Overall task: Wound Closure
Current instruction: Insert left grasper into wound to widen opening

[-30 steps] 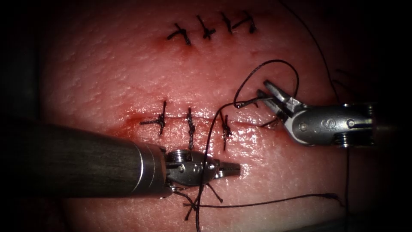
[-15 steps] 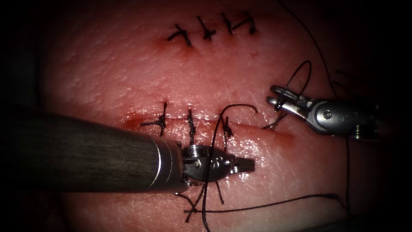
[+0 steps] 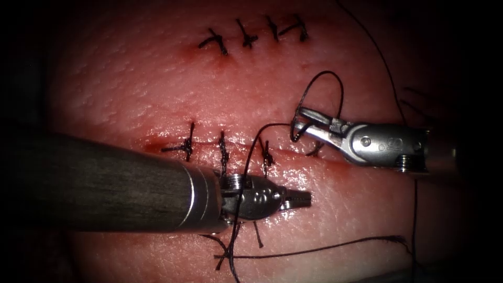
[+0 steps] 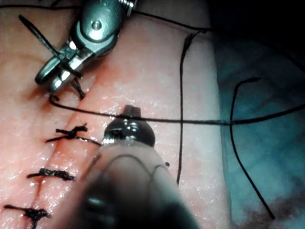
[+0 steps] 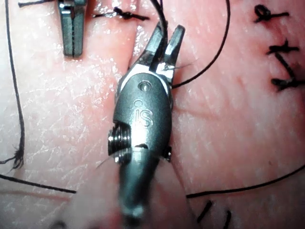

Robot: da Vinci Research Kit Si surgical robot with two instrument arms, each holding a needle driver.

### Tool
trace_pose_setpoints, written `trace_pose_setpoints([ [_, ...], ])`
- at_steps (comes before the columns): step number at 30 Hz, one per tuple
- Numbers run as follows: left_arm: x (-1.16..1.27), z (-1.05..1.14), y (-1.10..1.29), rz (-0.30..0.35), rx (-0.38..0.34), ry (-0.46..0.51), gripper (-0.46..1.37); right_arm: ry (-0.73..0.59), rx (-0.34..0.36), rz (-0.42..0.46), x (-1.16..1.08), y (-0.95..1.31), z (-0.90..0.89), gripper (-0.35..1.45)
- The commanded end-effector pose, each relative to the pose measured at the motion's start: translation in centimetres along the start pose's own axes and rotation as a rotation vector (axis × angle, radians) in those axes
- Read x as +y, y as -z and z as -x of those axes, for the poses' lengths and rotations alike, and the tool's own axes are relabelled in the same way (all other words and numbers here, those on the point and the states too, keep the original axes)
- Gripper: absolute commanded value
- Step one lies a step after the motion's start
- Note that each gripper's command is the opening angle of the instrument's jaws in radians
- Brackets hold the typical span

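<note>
Two steel tools: right fingers [image 3: 299, 121] slightly parted around looped black thread [image 3: 325, 84], left fingers [image 3: 303, 198] seemingly closed, empty.

Left tool [image 3: 298, 199] closed, apparently empty; right tool [image 3: 306, 121] parted.

The left tool's [image 3: 298, 199] shaft is cut off by the endoscope picture's edge, and its jaws are hidden behind its own wrist in the left wrist view. The thread [image 3: 314, 249] is lost in the dark past the tissue's [image 3: 131, 89] right edge. Thread passes between the right tool's parted jaws; its jaw tips are in full view in the right wrist view.
</note>
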Motion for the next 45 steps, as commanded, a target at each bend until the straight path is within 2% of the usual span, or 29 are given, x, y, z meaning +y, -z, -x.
trace_pose_setpoints([
  [1,0.01,0.01,0.0,-0.001,-0.001,-0.002,-0.35,0.003,-0.005,0.018,0.01,0.01,0.02,-0.35],
  [8,0.06,0.1,-0.06,-0.001,-0.001,0.0,-0.35,0.0,-0.033,0.084,0.09,0.04,0.09,-0.35],
  [14,0.07,0.14,-0.11,0.001,0.003,0.001,-0.35,-0.09,-0.051,0.19,0.03,0.12,0.2,-0.35],
  [23,0.07,0.26,-0.15,0.006,0.003,0.003,-0.35,-0.175,0.024,0.214,0.12,0.06,0.16,-0.35],
  [29,0.07,0.33,-0.14,0.007,0.003,0.007,-0.35,-0.232,0.03,0.23,0.23,-0.02,0.13,-0.35],
  [37,0.04,0.35,-0.13,0.011,0.004,0.003,-0.35,-0.395,0.031,0.229,0.2,-0.04,0.14,-0.35],
  [41,0.01,0.39,-0.13,0.012,0.004,0.005,-0.35,-0.433,0.04,0.234,0.21,-0.05,0.13,-0.35],
  [42,0.0,0.41,-0.13,0.016,0.004,0.008,-0.35,-0.434,0.027,0.232,0.22,-0.05,0.12,-0.35],
  [44,-0.01,0.43,-0.13,0.016,0.004,0.005,-0.35,-0.236,-0.038,0.22,0.23,-0.05,0.06,-0.35],
  [45,-0.01,0.43,-0.13,0.016,0.004,0.004,-0.35,-0.197,-0.042,0.221,0.24,-0.04,0.03,-0.35],
])
